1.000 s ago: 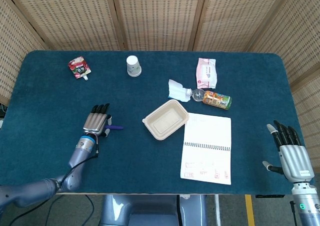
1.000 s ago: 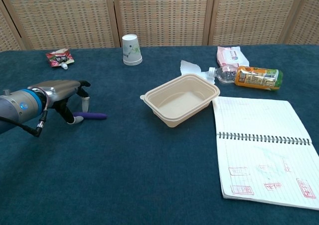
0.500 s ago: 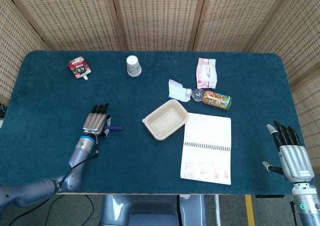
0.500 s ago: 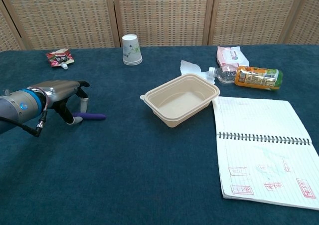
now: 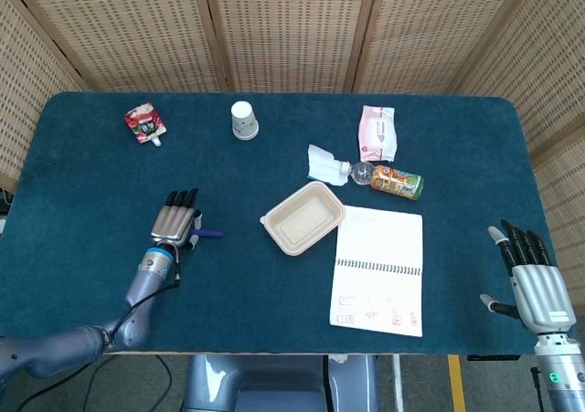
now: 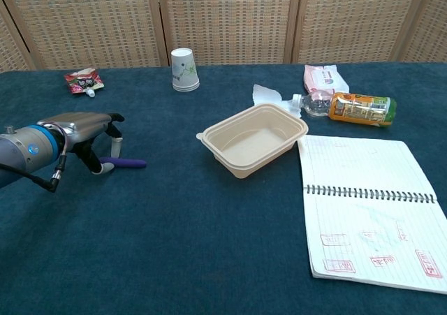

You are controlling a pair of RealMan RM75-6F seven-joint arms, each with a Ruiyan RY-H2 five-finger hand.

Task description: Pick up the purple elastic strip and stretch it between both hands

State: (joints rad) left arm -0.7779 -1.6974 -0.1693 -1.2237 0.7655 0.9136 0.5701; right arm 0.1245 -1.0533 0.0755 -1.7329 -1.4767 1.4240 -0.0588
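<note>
Since a second ago, the purple elastic strip [image 6: 124,163] is showing a slightly shorter free end beyond the left hand [image 6: 85,135], which is staying arched over the strip's near end with fingertips down on the cloth; whether the fingers are actually pinching it, I cannot tell. The strip is lying flat on the dark blue felt tabletop [image 5: 91,184], left of centre.

Woven rattan screen panels [image 5: 274,28] are standing behind the table.

At the middle, a beige rectangular takeaway tray [image 6: 253,140] is sitting open and holding nothing visible. A white paper cup [image 6: 184,70] is standing upside down near the back edge. A plastic bottle with an orange label [image 6: 349,108] is lying on its side, its cap end touching a crumpled white tissue [image 5: 322,164]. A pink wet-wipe pack [image 5: 377,131] is lying just behind the bottle, and a red spouted pouch [image 5: 143,123] is resting at the far left. An open spiral notebook [image 5: 379,268] is lying just beside the tray.

The right hand [image 5: 530,275] is hovering at the table's right edge, fingers spread and holding nothing.
</note>
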